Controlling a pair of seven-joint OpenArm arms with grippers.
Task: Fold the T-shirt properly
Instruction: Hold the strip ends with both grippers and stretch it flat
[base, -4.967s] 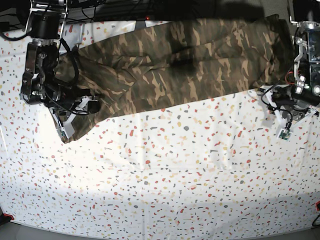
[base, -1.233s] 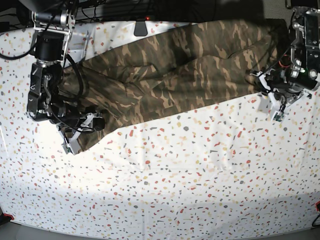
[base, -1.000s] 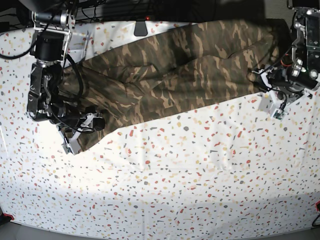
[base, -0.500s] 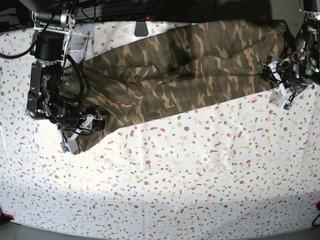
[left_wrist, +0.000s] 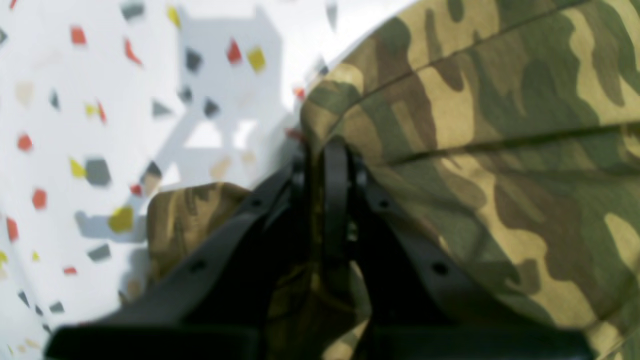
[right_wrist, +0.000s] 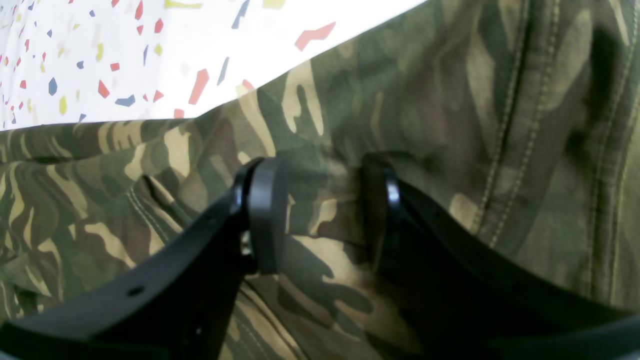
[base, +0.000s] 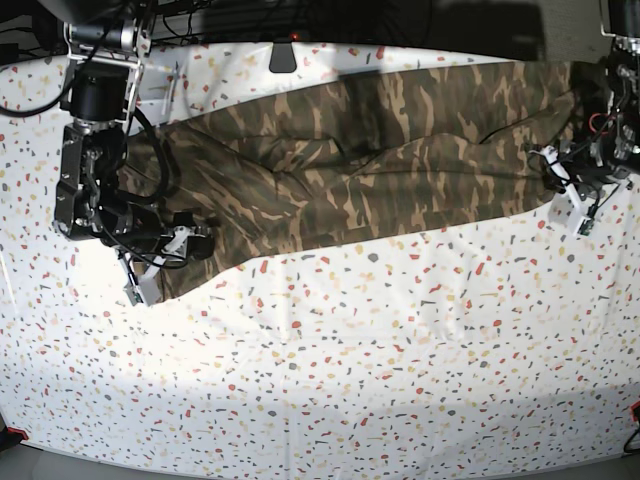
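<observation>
The camouflage T-shirt lies stretched in a long band across the far side of the table, from the lower left to the upper right. In the base view my left gripper (base: 558, 185) is at the shirt's right end. The left wrist view shows this gripper (left_wrist: 320, 160) shut, with a fold of the T-shirt (left_wrist: 500, 150) pinched between its fingers. My right gripper (base: 185, 245) sits at the shirt's lower left end. In the right wrist view its two pads are part open over the T-shirt.
The speckled white table cover (base: 350, 380) spreads toward the near edge. Dark gear and cables line the far edge, with a small black object (base: 283, 55) just beyond the shirt. A red clip (base: 632, 410) sits at the near right corner.
My left gripper has shut on the shirt's right end. The right gripper has moved a little sideways and down.
</observation>
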